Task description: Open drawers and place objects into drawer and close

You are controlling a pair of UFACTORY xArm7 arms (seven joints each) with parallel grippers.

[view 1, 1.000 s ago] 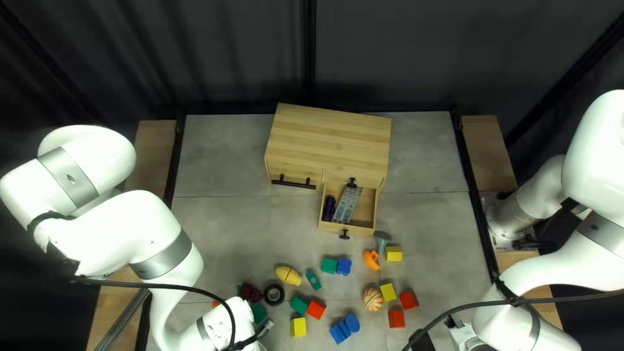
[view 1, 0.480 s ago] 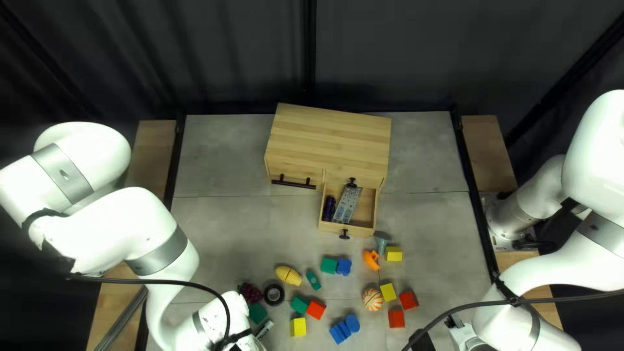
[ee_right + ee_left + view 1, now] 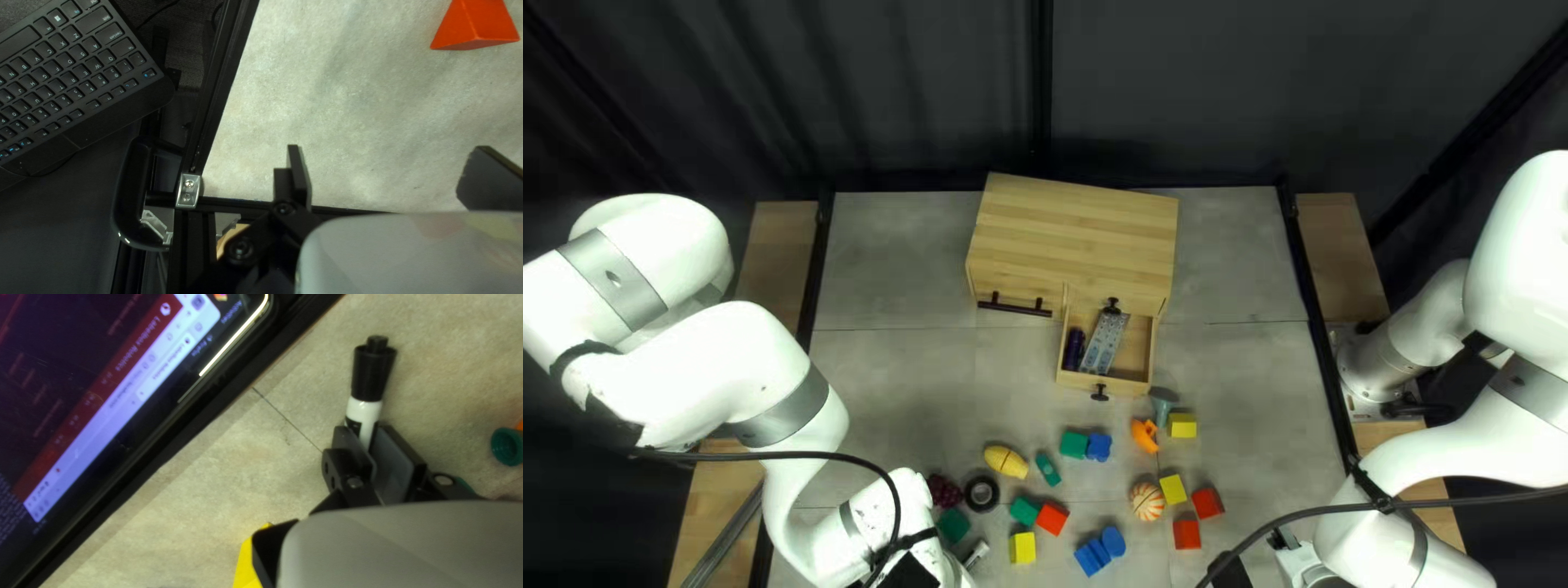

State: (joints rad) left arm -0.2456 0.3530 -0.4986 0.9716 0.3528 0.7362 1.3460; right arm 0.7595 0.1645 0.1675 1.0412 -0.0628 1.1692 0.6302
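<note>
Marker [image 3: 362, 411], gripped lengthwise between left fingers [image 3: 395, 463], black end [image 3: 372, 373] outward

The cabinet [image 3: 1078, 234] and its drawer [image 3: 1141, 351] are of smooth, pale wood, the cabinet top showing fine grain. The left arm [image 3: 730, 376] and right arm [image 3: 1448, 441] have smooth, glossy white shells. The curtain [image 3: 850, 87] is dark, matt, folded cloth; the tabletop [image 3: 904, 381] is matt and mottled. The marker pen [image 3: 372, 375] is smooth plastic, the screen [image 3: 114, 403] glossy, the keyboard [image 3: 71, 81] matt black plastic, the corner bracket [image 3: 188, 190] shiny metal, and the red block [image 3: 474, 24] smooth with a soft sheen.
</note>
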